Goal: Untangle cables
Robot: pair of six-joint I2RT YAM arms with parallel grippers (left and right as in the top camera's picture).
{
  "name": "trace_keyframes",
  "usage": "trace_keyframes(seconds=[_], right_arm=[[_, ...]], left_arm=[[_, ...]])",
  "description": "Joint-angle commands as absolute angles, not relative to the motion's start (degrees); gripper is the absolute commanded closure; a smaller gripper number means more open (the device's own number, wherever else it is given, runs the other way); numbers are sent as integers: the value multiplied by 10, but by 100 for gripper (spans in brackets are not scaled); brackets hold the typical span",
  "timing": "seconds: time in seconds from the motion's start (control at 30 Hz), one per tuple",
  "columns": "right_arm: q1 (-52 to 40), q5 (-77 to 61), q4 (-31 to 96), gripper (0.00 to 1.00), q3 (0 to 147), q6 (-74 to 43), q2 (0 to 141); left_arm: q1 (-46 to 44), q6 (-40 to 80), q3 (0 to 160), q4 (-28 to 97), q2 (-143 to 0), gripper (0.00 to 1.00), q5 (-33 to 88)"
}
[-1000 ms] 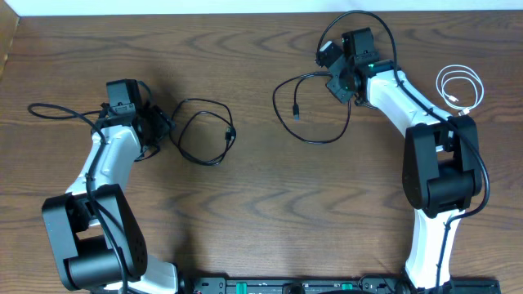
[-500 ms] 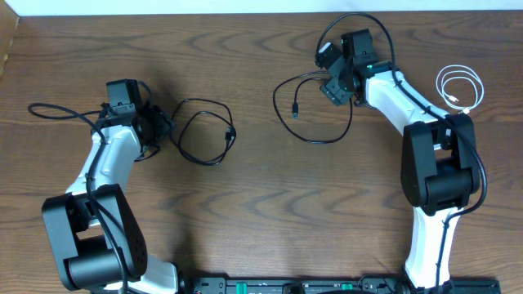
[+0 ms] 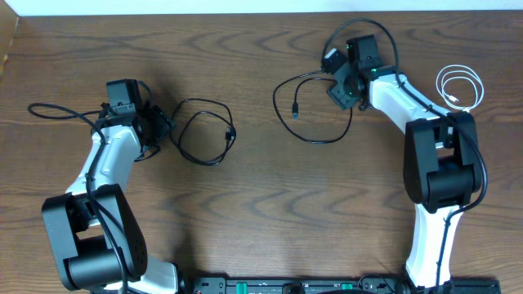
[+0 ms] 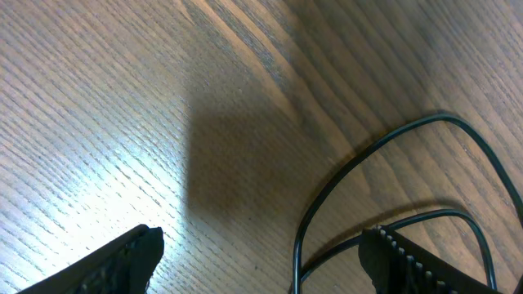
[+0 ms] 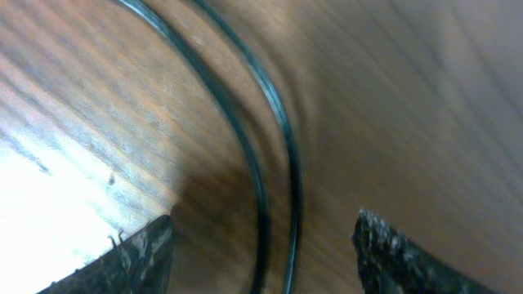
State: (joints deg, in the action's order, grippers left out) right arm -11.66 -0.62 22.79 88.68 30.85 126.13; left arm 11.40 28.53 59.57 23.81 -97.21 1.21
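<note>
On the wooden surface (image 3: 245,212), the three cables lie well apart, none crossing another. The left black cable (image 3: 230,132) forms a loose double loop left of centre, with a small plug end at the loop's right side. The right black cable (image 3: 315,140) spreads in a wider, open curve right of centre. One plug end hangs inside that curve, and the upper run leads up under the right hand. The white cable (image 3: 441,80) sits coiled in a small ring at the far right, just beside the right arm.

The left hand (image 3: 163,126) hangs at the left edge of its loop with its fingers (image 4: 122,261) spread wide. In the left wrist view a strand of the black cable arcs up between them, and a second strand runs in close to the finger on the right side of that view. Whether that strand touches the finger cannot be told, and nothing is pinched.

The right hand (image 3: 339,88) is over the top of the wider curve. Its wrist view is blurred, but it shows the fingers (image 5: 392,253) set apart, with two strands of black cable running side by side on the wood through the gap. Neither strand is clamped.

A thicker black wire (image 3: 49,110) trails from the left arm toward the surface's left edge.
</note>
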Motion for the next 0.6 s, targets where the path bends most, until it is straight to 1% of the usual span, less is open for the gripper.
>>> trace_keyframes(seconds=[0.0, 0.13, 0.23, 0.33, 0.37, 0.4, 0.47, 0.57], right_arm=[[-105, -50, 231, 39, 868, 303, 1280], [-104, -96, 234, 65, 866, 303, 1286], [-108, -96, 251, 73, 866, 302, 1286], [-111, -96, 281, 87, 866, 302, 1286], [-112, -96, 293, 89, 866, 298, 1286], [-114, -96, 320, 93, 866, 272, 1286], [-113, -96, 343, 99, 866, 248, 1286], [-113, -96, 376, 99, 866, 218, 1286]], left_arm=[[113, 289, 592, 239, -970, 19, 11], [113, 289, 592, 239, -970, 19, 11], [113, 289, 592, 239, -970, 19, 11], [113, 289, 592, 239, -970, 19, 11], [113, 289, 592, 239, -970, 18, 11], [113, 289, 592, 239, -970, 19, 11], [113, 298, 592, 239, -970, 18, 11], [113, 310, 592, 239, -970, 18, 11]])
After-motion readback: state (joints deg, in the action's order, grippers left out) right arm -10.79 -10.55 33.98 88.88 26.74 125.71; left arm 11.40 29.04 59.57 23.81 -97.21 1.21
